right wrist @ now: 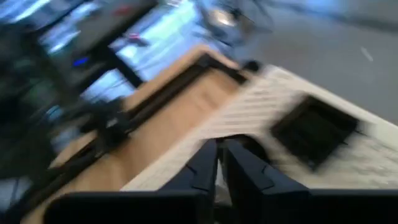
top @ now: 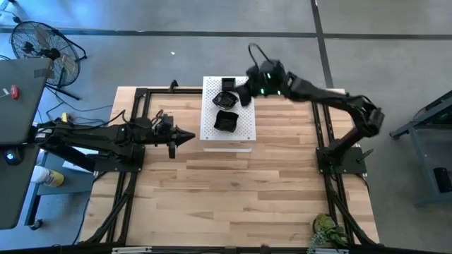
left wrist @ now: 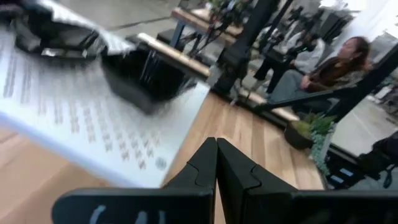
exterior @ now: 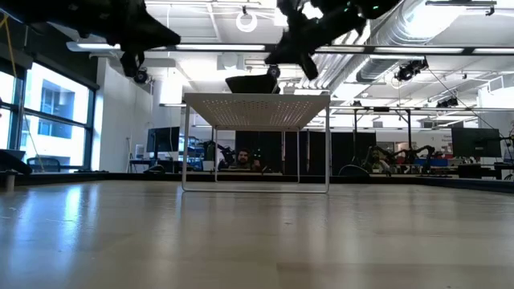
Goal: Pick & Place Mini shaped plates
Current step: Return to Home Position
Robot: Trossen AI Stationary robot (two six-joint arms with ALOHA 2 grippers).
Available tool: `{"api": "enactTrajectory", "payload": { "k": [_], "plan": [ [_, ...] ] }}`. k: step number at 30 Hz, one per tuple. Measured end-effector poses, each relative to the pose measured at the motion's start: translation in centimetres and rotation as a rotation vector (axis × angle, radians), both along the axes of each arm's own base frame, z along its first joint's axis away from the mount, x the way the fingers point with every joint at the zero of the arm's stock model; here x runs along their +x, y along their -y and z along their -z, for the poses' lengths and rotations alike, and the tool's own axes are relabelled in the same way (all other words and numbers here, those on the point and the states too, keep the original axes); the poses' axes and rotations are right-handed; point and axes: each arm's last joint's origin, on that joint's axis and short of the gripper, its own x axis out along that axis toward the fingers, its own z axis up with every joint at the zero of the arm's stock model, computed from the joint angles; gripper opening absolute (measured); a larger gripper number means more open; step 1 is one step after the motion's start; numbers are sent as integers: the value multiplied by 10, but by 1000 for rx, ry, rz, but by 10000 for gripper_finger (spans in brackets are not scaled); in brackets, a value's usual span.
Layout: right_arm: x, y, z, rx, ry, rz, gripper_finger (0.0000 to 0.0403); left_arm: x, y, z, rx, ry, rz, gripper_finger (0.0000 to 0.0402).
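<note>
The near half of the wooden table is left open for passage; its far middle is blocked by the white perforated shelf, whose top is partly taken by black plate stacks, with clearance beneath

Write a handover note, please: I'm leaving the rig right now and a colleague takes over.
Left hand: shut, empty, above the table just left of the white shelf.
Right hand: shut, empty, over the shelf's far right part.
Black plates: all those in view sit on top of the shelf.
Done: placing, as far as shows.
Left: bring both arms home.
</note>
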Motion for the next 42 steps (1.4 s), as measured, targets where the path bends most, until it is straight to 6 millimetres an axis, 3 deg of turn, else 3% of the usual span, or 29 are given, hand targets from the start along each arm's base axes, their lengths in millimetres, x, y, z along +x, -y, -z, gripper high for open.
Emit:
{"api": "enactTrajectory", "payload": {
  "k": [5,13,18,24,28,37,42],
  "plan": [
    [-18,-46,19,-154,163,-121,6,1,-14,-6,41,55,-7,0],
    [-81,-93,56,-270,269,-146,6,-1,-25,-6,66,47,-153,1],
    [-121,-106,60,-366,314,-104,16,-1,-25,-5,63,47,-175,1],
    [-158,-117,77,-408,330,67,11,-1,-25,-5,65,46,-176,1],
    [-172,-123,98,-324,355,92,7,0,-26,-5,81,37,-213,1],
    [-196,-135,131,-474,395,29,11,0,-28,-4,167,9,-269,1],
    [-207,-140,147,-504,419,26,12,2,-24,-4,274,-6,-105,1]
  ]
}}
